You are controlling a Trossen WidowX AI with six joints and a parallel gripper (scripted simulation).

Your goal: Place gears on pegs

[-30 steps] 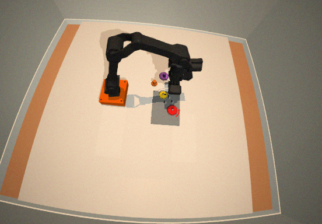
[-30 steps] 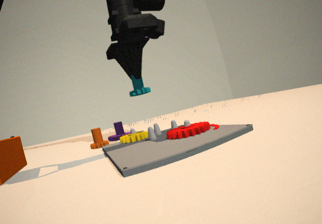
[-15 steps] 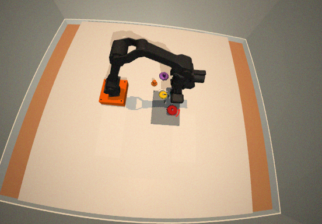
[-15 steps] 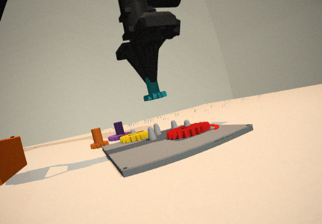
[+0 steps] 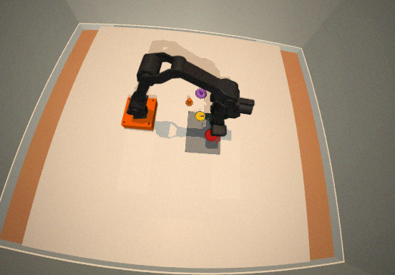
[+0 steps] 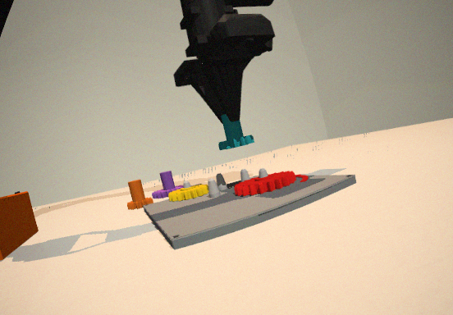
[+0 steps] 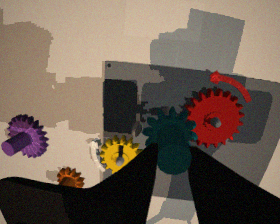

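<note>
My gripper [image 6: 231,118] [image 7: 171,151] is shut on the stem of a teal gear [image 6: 235,139] [image 7: 171,131] and holds it, slightly tilted, in the air above the grey board [image 5: 194,145] [image 6: 205,225] [image 7: 170,192]. The red gear [image 5: 209,134] [image 6: 264,184] [image 7: 215,115] sits on the board, with the red arrow [image 7: 235,85] beside it. The yellow gear [image 5: 198,116] [image 6: 189,193] [image 7: 119,153] sits near the board's edge. Grey pegs stand between them, such as one peg [image 6: 212,189] beside the yellow gear. In the wrist view the teal gear and shadow hide part of the pegs.
A purple gear [image 5: 201,93] [image 6: 167,182] [image 7: 30,137] and a small orange gear [image 5: 189,102] [image 6: 137,194] [image 7: 70,177] stand on the table beside the board, on the yellow gear's side. The orange arm base [image 5: 150,116] [image 6: 16,221] is farther off.
</note>
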